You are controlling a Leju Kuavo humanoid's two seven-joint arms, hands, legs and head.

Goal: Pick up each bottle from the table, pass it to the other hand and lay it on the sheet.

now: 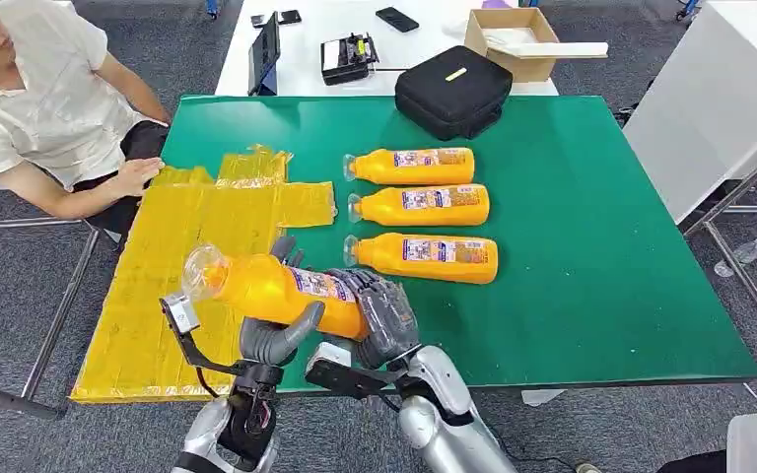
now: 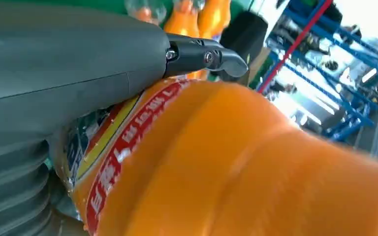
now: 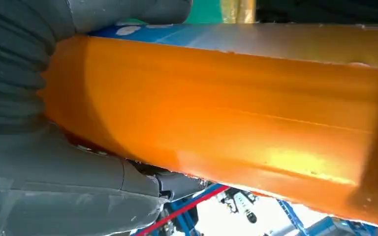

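Note:
An orange juice bottle [image 1: 261, 286] with a clear cap hangs tilted over the table's front edge, cap toward the yellow sheet [image 1: 172, 266]. My left hand [image 1: 274, 337] is open around its middle, thumb beneath and fingers behind. My right hand [image 1: 386, 313] grips its base end. Up close, the bottle [image 2: 236, 162] presses against my left hand [image 2: 69, 64], and the bottle [image 3: 226, 108] lies against my right hand [image 3: 54, 187]. Three more orange bottles lie side by side on the green table [image 1: 601, 246]: a far one [image 1: 412, 166], a middle one [image 1: 422, 205] and a near one [image 1: 424, 258].
A person in a white shirt sits at the left, one hand [image 1: 138, 175] resting on the sheet's far corner. A black case [image 1: 453, 91] lies at the table's far edge. Behind it a white table carries a cardboard box [image 1: 515, 41] and devices.

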